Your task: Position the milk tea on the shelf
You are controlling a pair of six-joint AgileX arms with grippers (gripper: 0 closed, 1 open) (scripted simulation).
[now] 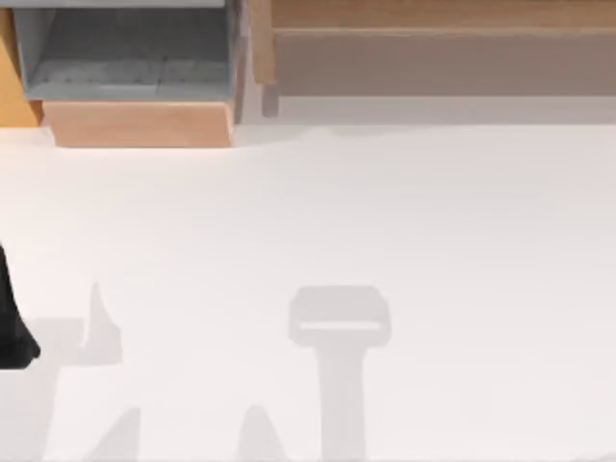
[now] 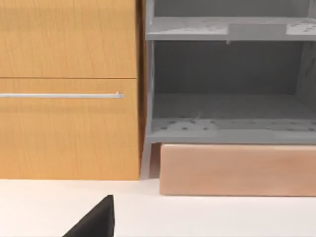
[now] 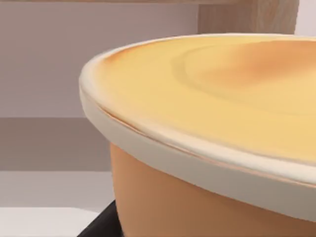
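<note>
The milk tea (image 3: pixel 207 123) is an orange cup with a cream-rimmed lid, seen very close in the right wrist view. One dark finger (image 3: pixel 101 226) of my right gripper lies against the cup's lower side, and the cup is held above the white table. Behind it stand the shelf's grey-brown front panel (image 3: pixel 74 64) and a wooden post (image 3: pixel 247 15). From above, the shelf (image 1: pixel 433 63) runs along the back right of the table, with its thin side post (image 1: pixel 262 58). My left arm (image 1: pixel 12 332) is parked at the table's far left edge; a dark part of its gripper (image 2: pixel 94 222) shows.
A smaller grey-lined wooden box (image 1: pixel 125 58) stands at the back left, beside the shelf. Left of it is an orange-wood cabinet (image 2: pixel 69 98) with a thin metal handle. Soft shadows of the arms lie on the white table (image 1: pixel 337 327).
</note>
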